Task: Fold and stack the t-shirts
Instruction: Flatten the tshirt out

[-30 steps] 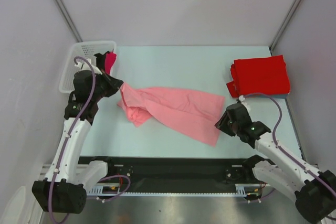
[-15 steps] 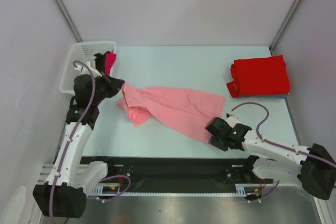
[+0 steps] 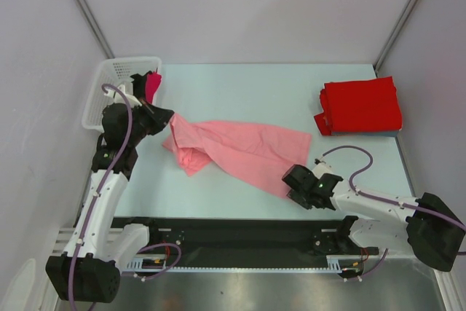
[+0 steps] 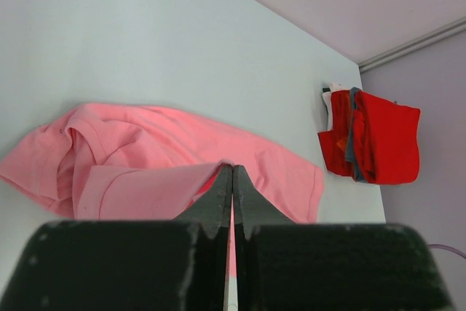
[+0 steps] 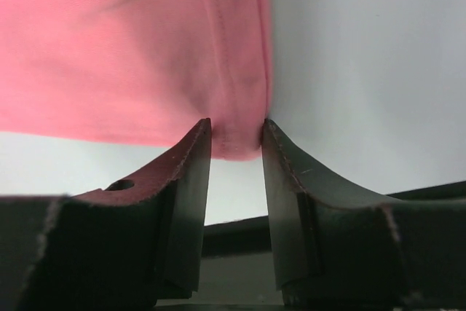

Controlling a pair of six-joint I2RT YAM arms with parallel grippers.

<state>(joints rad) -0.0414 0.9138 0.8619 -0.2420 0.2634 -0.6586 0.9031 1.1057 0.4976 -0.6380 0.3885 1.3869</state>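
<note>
The left gripper (image 3: 163, 116) was shut tight on the pink t-shirt (image 3: 240, 147). It pinched one edge of the shirt, and a thin strip of pink showed between its closed tips. In the left wrist view, the rest of the pink t-shirt (image 4: 145, 158) lay just past the left gripper (image 4: 231, 169), spread out in soft folds on the bench (image 4: 109, 34). Most of it lay to the left of the tips, and some ran on to the right.

From the left gripper, the shirt stretched across the bench (image 3: 240, 89) all the way to the right gripper (image 3: 291, 182). The shirt was bunched up near the left gripper and flatter near the right one.

The right gripper (image 5: 237, 125) was low at the bench and partly open. Its two fingers (image 5: 189, 180) stood apart, one on each side of a corner of the pink t-shirt (image 5: 131, 49). The corner sat right between the tips and looked flat. The rest of the shirt spread away in front of this gripper and off to its left. Bare bench (image 5: 364, 71) lay to its right.

The red t-shirts (image 3: 362, 105) lay folded in a pile, well apart from both grippers. The pile was far beyond the right gripper, at the back corner on its right side. From the left gripper, the red t-shirts (image 4: 378, 143) lay far ahead and to the right, past the pink shirt.

A white basket (image 3: 98, 100) stood just behind the left gripper, with a dark red cloth (image 3: 151, 85) hanging over its edge.
</note>
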